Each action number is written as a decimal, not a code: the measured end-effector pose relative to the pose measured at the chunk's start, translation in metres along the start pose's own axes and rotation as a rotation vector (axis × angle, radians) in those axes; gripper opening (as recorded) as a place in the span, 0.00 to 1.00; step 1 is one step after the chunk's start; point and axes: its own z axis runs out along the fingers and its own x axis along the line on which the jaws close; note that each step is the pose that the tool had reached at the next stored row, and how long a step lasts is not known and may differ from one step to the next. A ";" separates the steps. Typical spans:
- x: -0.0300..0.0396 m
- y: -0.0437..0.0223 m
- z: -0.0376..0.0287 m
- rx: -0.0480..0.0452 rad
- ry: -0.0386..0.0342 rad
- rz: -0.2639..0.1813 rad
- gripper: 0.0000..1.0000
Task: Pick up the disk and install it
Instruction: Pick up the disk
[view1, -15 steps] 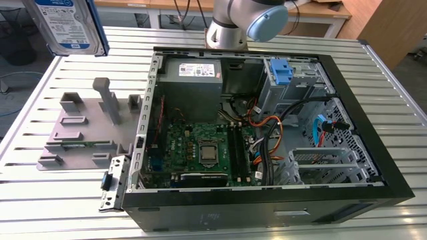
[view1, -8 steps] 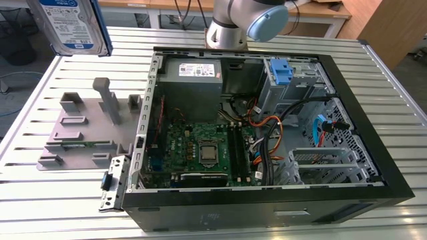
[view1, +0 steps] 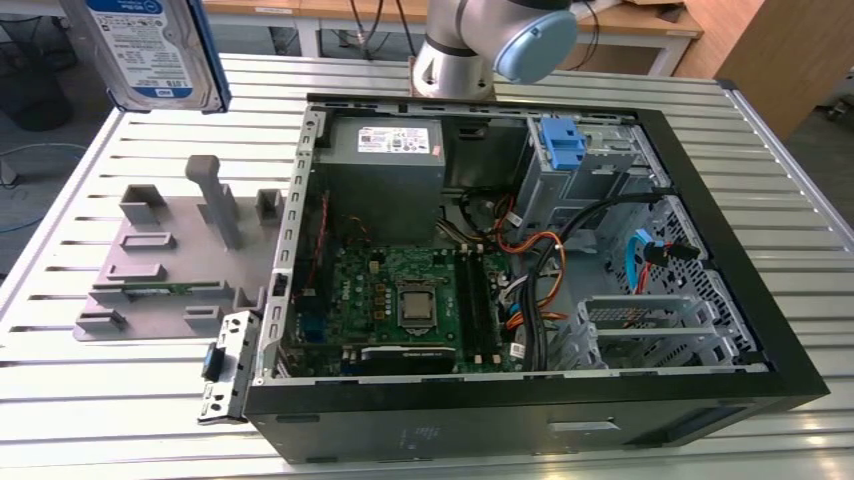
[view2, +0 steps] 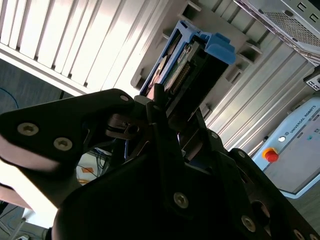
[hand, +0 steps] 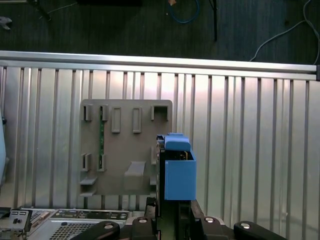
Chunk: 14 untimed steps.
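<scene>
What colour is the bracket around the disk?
Blue; the bracket framing the disk shows best in the first wrist view.

Case (view1: 727, 250) open on top; cables (view1: 537, 262) cross beside cage (view1: 638, 322). Disk (view1: 147, 50) in pincer (view2: 178, 111) well above tall fixture post (view1: 214, 200); bench (view1: 787, 170) around free.

Ribbed metal table (view1: 134, 400); open black computer case (view1: 507, 415) lying on it, grey slotted fixture plate (view1: 147, 275) just beside

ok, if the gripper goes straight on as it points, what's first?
The gripper clamps the disk, whose blue end leads. In the first wrist view that lines up with the edge of the grey fixture plate on the slatted table; depth unclear.
</scene>
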 end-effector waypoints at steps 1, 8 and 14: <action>0.0000 -0.0006 0.0000 0.0000 0.0000 0.000 0.35; 0.0001 -0.0042 0.0000 0.0000 0.0000 0.000 0.35; 0.0002 -0.0079 0.0000 0.0000 0.0000 0.000 0.35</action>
